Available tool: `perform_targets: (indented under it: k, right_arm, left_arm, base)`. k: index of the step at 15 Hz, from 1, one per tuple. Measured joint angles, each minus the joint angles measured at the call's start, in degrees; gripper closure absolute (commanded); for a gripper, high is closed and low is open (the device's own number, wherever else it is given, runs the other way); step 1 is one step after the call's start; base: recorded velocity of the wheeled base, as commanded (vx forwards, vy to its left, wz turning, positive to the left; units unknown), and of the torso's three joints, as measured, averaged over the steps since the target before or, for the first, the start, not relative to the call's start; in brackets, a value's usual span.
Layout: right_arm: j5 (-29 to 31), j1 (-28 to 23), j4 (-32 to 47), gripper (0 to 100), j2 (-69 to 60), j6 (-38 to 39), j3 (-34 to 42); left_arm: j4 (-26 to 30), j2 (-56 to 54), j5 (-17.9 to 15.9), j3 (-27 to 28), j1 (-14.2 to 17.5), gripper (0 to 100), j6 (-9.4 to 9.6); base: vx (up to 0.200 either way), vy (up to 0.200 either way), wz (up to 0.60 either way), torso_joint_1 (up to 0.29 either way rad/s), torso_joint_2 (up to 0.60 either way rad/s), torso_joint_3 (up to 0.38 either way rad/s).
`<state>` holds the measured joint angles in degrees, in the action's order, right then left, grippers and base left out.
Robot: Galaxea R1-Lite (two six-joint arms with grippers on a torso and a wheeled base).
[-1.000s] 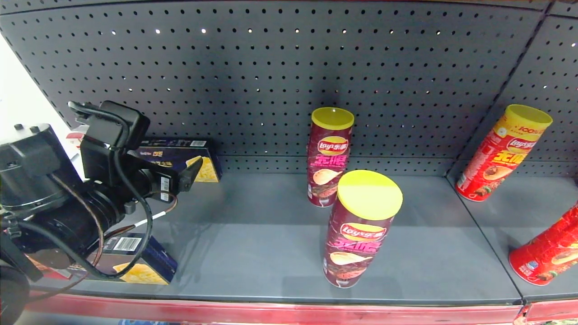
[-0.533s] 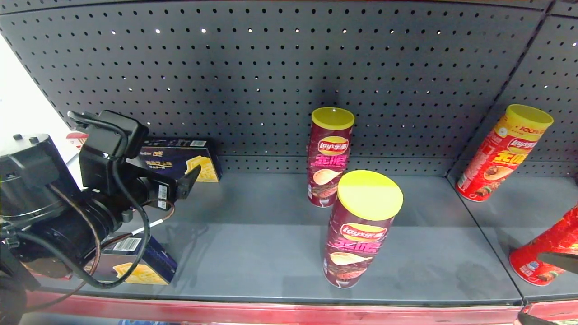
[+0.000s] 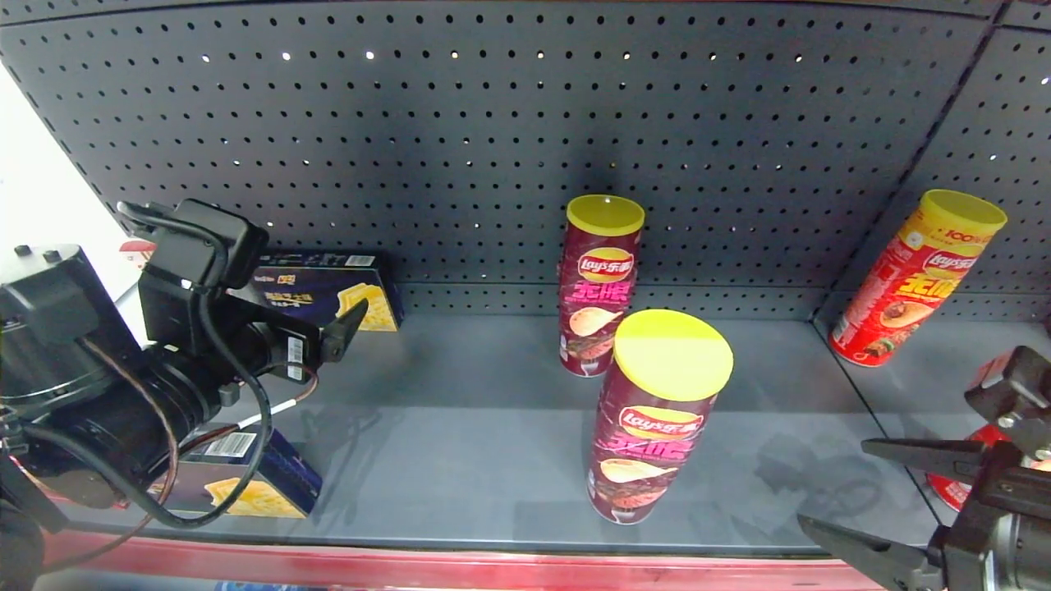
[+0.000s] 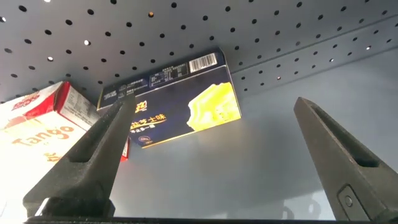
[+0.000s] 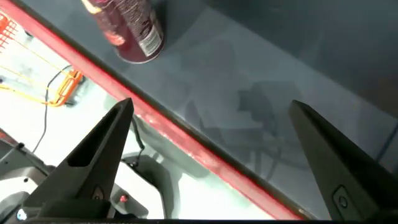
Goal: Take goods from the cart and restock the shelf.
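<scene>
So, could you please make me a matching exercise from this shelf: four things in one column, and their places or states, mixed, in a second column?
Column 1
1. front maroon can
2. rear red can
3. rear blue box
4. right gripper

Column 2
A. open and empty, low on the right
B. left side of the shelf
C. middle, upright, yellow lid
D. right-hand bay

Pairs: 1-C, 2-D, 3-B, 4-A

Behind the shelf (image 3: pixel 460 427) you have a dark grey pegboard (image 3: pixel 410 148), with light showing through a few of its upper holes. A second panel (image 3: pixel 1006 115) joins it at an angle on the right. Past its left edge you see a bright white surface (image 3: pixel 37 172). Below the shelf front lies pale floor (image 5: pixel 18 112), with a thin black cable (image 5: pixel 45 109) across it.
</scene>
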<state>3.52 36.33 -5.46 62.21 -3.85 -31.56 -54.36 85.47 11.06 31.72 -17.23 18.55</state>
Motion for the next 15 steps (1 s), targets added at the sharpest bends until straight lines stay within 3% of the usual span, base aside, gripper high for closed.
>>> perform_targets:
  k: [15]
  right_arm:
    - [0.44,3.15,-0.77,0,16.18,-0.16,-11.82]
  left_arm:
    - [0.00,-0.50,-0.02,-0.38,0.00,0,0.00]
  base:
    - [0.000,0.000,0.00,0.000,0.00,0.000]
